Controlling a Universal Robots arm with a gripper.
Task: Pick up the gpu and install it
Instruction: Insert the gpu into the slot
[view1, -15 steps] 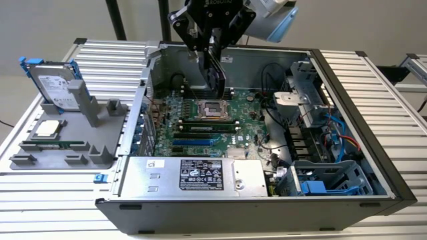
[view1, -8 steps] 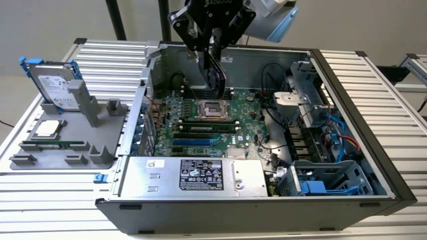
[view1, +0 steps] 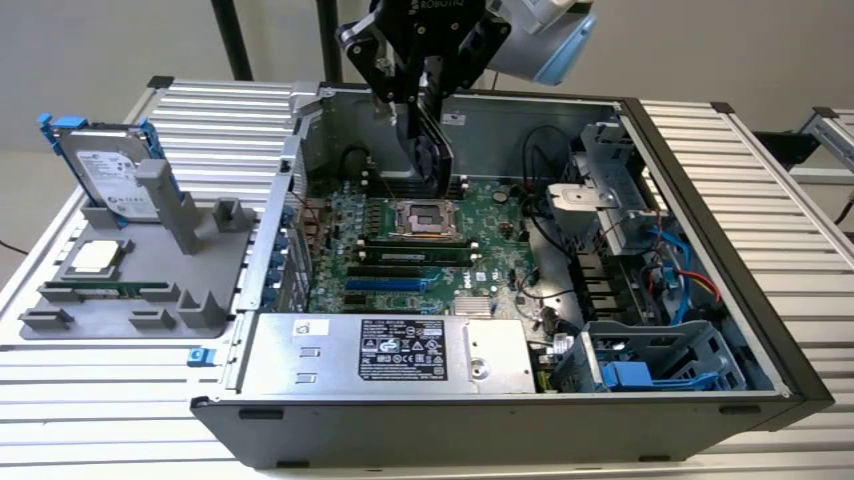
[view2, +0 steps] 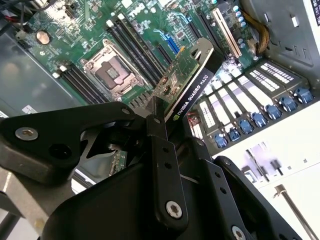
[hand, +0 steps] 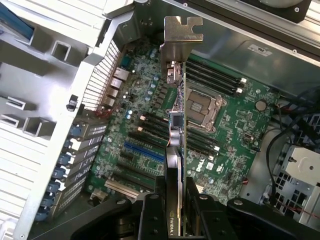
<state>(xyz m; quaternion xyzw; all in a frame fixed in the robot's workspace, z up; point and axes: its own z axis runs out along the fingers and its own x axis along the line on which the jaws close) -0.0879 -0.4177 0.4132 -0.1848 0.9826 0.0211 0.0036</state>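
While clamped between the black jaws, flat green-and-black gpu card with silver bracket (view1: 434, 148) (view2: 192, 82) (hand: 183, 35) hangs edge-on above green motherboard (view1: 501, 262) inside open grey computer case (view1: 467, 432).

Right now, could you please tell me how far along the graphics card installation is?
Pickup looks done: the tool is shut on the graphics card, holding it on edge above the motherboard inside the open computer case. Seating is left: the card is clear of the blue slot.
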